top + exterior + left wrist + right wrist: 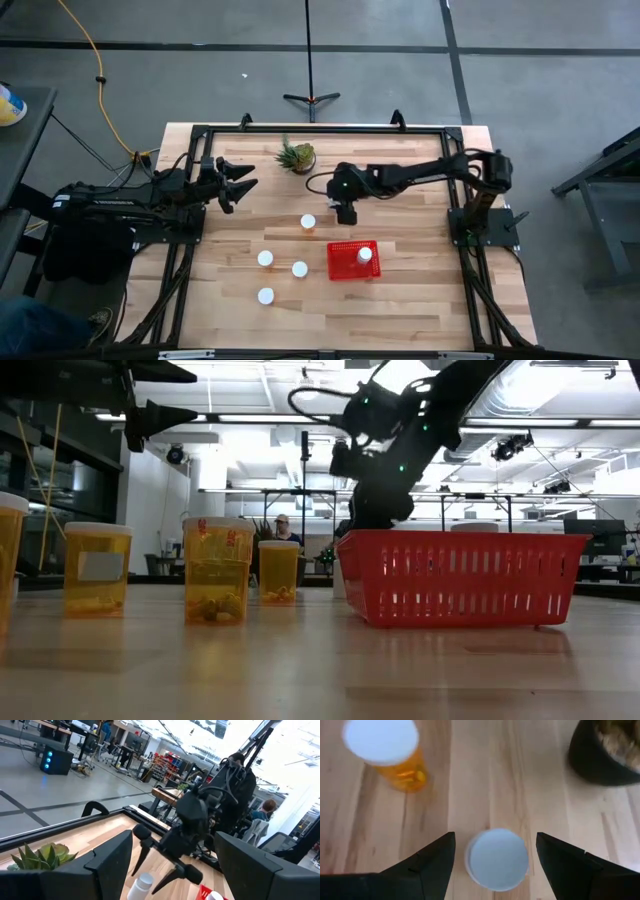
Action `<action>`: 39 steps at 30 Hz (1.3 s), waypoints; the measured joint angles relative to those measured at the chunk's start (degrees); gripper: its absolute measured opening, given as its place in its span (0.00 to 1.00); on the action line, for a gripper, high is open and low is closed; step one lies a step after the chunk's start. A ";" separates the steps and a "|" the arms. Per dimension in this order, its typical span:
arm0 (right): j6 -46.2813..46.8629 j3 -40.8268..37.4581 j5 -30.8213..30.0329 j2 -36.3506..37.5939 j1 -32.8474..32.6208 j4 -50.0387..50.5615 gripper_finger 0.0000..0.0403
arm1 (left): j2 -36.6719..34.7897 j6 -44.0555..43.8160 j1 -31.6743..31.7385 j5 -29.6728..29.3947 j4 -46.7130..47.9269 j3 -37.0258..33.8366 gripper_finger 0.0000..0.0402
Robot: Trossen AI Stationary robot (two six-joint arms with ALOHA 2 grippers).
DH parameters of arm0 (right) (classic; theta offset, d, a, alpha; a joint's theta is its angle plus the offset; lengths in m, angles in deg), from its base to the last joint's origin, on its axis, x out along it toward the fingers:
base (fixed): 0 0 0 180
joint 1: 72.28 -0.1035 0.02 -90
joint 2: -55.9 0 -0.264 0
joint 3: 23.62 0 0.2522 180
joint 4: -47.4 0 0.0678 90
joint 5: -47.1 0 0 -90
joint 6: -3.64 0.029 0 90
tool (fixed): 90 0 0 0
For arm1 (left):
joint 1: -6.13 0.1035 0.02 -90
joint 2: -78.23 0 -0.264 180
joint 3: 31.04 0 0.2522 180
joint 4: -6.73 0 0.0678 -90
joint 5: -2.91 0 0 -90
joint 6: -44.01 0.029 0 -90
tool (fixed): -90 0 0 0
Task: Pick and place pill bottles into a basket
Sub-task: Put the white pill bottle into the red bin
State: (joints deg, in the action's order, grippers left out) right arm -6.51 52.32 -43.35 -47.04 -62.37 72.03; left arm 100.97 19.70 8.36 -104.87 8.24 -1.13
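Several amber pill bottles with white caps stand upright on the wooden table: one (pixel 308 222) by my right gripper and three (pixel 265 258) (pixel 300 268) (pixel 265 295) nearer the front. Another bottle (pixel 365 255) stands inside the red basket (pixel 332 262). My right gripper (pixel 346 214) points slanting down, open. In the right wrist view its fingers stand on either side of a further bottle's white cap (pixel 497 858), apart from it. That bottle is hidden under the gripper in the high view. My left gripper (pixel 246 177) hangs open and level over the table's left part, holding nothing.
A small spiky green plant in a dark pot (pixel 297 156) stands at the far middle of the table, close beyond my right gripper. A black frame (pixel 320 128) runs round the table's edges. Bare wood lies right of the basket and along the near edge.
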 joint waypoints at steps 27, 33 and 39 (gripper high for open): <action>-0.36 -0.09 5.11 -3.32 1.81 0.88 0.66 | 0.00 -0.03 0.01 -1.36 -0.15 0.02 0.78; 0.22 -0.09 5.18 -3.32 1.64 -0.08 0.66 | 0.00 -0.03 0.01 -1.49 -0.13 0.02 0.78; 1.25 -0.09 5.19 -3.32 1.63 -0.08 0.65 | -0.01 -0.03 0.01 -1.49 -0.08 0.02 0.78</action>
State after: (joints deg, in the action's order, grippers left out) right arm -5.26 52.22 -38.16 -50.35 -60.74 71.94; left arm 100.97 19.67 8.36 -106.36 8.16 -1.12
